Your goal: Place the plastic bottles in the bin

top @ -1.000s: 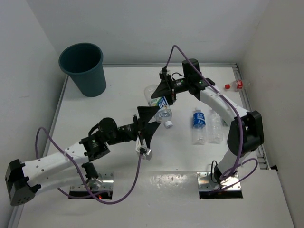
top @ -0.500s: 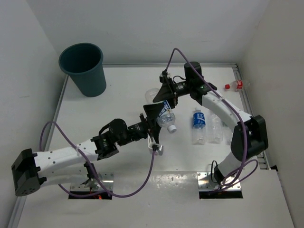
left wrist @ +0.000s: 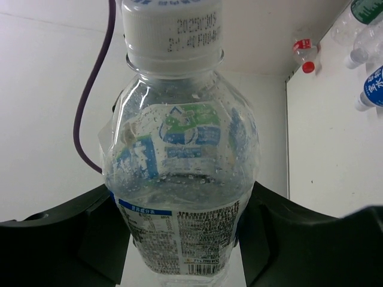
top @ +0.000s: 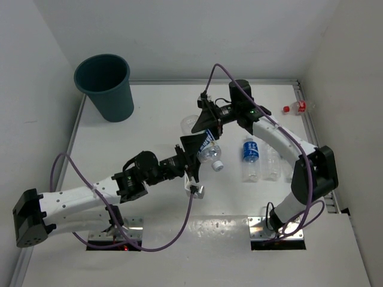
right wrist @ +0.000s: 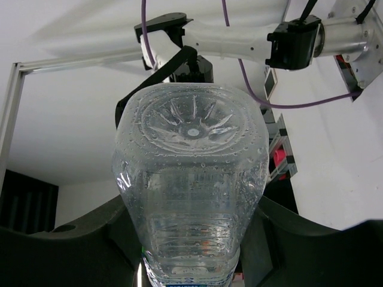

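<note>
The teal bin (top: 103, 84) sits way off in the table's (top: 131, 131) far-left corner, and mid-table my left claw (top: 197, 152) and right claw (top: 206, 127) are both clamped on one white-capped bottle (left wrist: 179, 155), with a blue-label bottle (top: 251, 150) lying just to the right.

Likely a robotics lab, bare white enclosure walls (top: 179, 36), white rail-edged work table (top: 137, 128)
</note>
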